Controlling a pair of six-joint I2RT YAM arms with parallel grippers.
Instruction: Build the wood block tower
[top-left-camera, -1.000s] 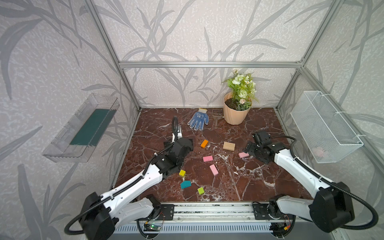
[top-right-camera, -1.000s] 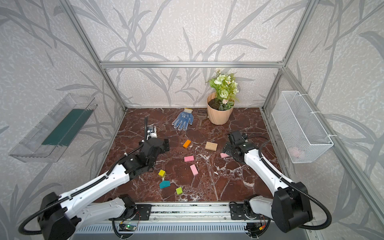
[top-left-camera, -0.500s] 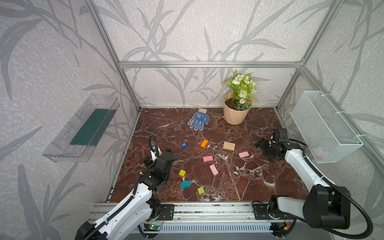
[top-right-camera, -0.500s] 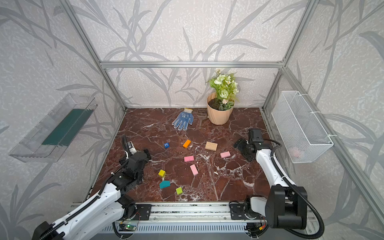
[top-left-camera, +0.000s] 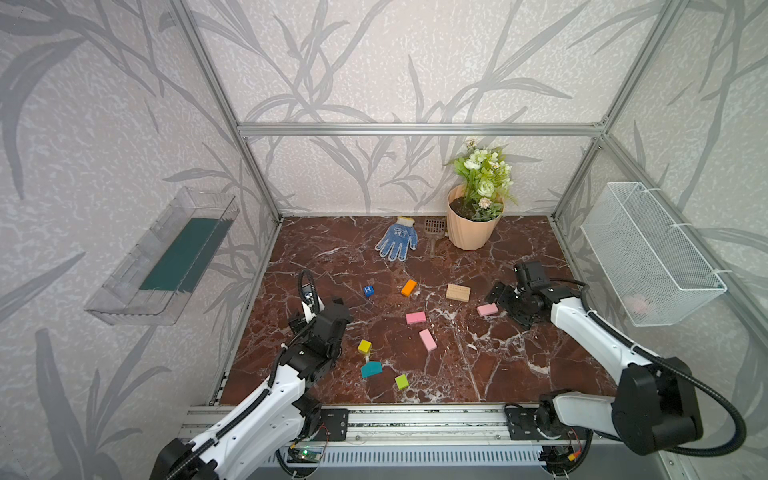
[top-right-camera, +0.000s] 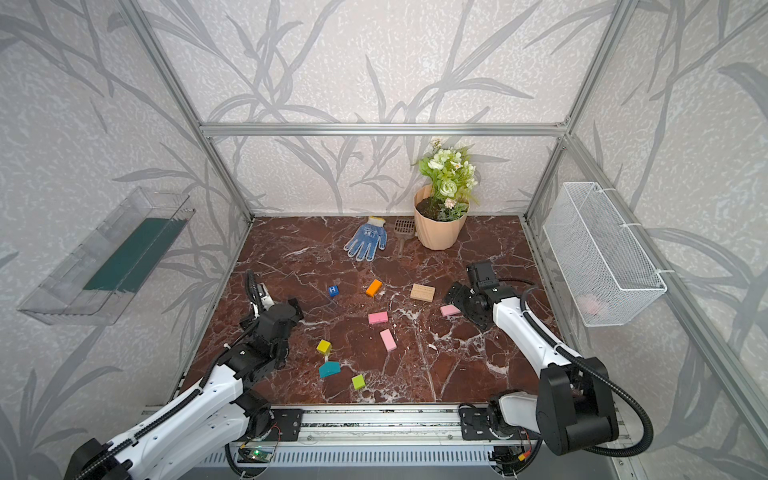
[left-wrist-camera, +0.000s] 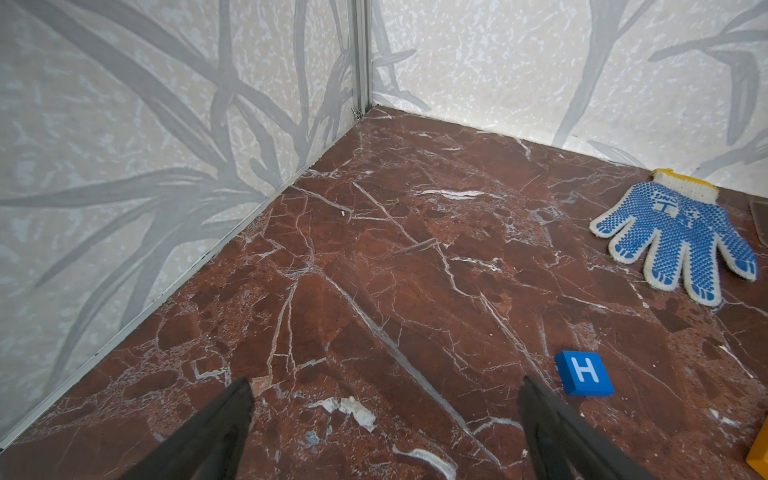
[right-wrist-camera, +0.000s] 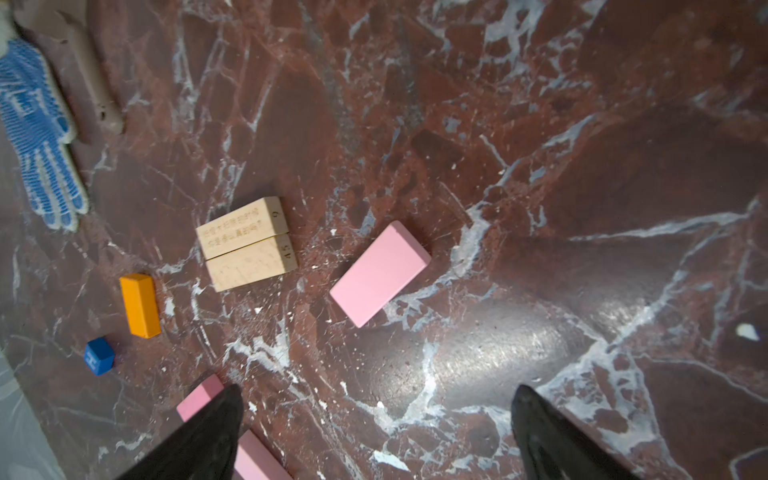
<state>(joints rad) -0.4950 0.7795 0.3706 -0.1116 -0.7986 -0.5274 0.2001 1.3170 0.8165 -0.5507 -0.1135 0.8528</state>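
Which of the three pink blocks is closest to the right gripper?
The pink block right beside the right gripper, near the tan block; the other two lie nearer the middle.

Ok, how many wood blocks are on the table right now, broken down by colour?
Tan oblongs: 2
Pink oblongs: 3
Orange oblong: 1
Blue "H" cube: 1
Yellow cube: 1
Lime cube: 1
Teal slant-topped piece: 1
Total: 10

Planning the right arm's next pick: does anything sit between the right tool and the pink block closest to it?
Nothing visible does. Only bare marble floor separates the open right tool from that pink block; the tan blocks lie beyond it, apart.
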